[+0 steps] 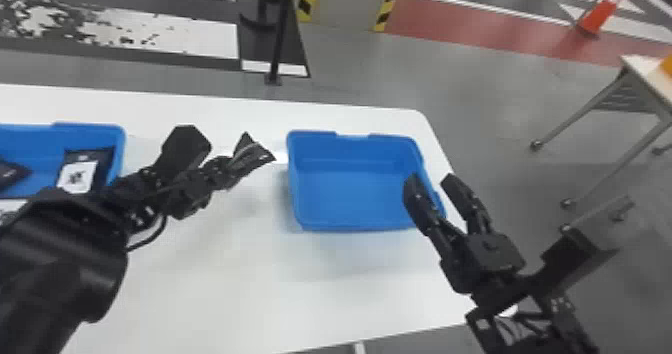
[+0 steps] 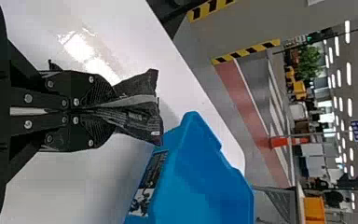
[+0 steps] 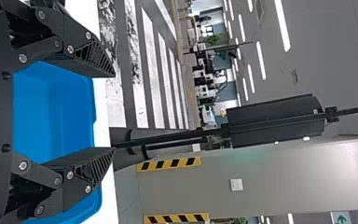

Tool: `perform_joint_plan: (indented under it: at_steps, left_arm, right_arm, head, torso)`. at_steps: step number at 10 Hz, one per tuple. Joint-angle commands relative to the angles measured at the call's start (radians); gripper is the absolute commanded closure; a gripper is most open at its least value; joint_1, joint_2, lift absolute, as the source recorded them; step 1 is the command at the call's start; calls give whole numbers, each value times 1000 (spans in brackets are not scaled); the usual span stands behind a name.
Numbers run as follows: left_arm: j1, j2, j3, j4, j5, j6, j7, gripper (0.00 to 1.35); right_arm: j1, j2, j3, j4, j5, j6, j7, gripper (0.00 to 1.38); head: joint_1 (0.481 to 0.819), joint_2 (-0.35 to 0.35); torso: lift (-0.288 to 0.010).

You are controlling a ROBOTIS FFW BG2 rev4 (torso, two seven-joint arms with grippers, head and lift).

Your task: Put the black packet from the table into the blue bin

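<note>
- Clamping the black packet [image 2: 144, 109] between the closed-up jaws of the left gripper [image 1: 233, 165], pinching it by one end.
- Letting the rest of it fan out past the jaws in creased folds, showing a pale stripe along one fold in the left wrist view.
- Holding that packet above the counter [image 1: 325, 298], near the left wall of the blue bin [image 1: 350, 195], between it and the second blue bin [image 1: 37, 134].
- Spreading the jaws of the right gripper [image 1: 431, 181] well apart, crossing the blue bin's right wall with one and pointing the other toward the counter's right edge in the head view.
- Showing blue bin wall between those spread jaws in the right wrist view.
- Resting the blue bin near the counter's far right corner, bearing a printed label [image 2: 150, 182] on its outer side.
- Placing the second blue bin toward the counter's far edge, at the left of the head view, holding a white-labelled packet [image 1: 103, 159] and a dark packet [image 1: 11, 174].
- Standing a grey pillar [image 1: 350, 3] with yellow-and-black striped corners beyond the counter's far edge, and an orange cone [image 1: 602, 12] farther off to the right.
</note>
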Motion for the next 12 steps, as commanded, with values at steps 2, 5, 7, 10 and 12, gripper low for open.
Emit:
perform_joint_plan:
  at_steps: [2, 5, 7, 10, 12]
  left_arm:
    - [3, 17, 73, -20, 6, -93, -64, 1211]
    - [135, 78, 208, -295, 18, -42, -88, 1211]
    - [275, 92, 378, -469, 4, -7, -97, 1211]
    - [413, 90, 521, -582, -2, 59, -103, 1211]
    - [444, 67, 565, -589, -14, 125, -103, 486]
  right_arm:
    - [8, 1, 0, -5, -1, 0, -1, 504]
    - [8, 1, 2, -12, 1, 0, -1, 504]
    - [8, 1, 0, -17, -3, 0, -1, 504]
    - [8, 1, 0, -17, -5, 0, -2, 504]
    - [8, 1, 0, -17, -7, 0, -1, 504]
  head:
    - [695, -322]
    - [695, -270]
    - [695, -203]
    - [695, -68]
    - [695, -13]
  torso:
    - [-110]
    - [-110]
    - [-110]
    - [-110]
    - [-110]
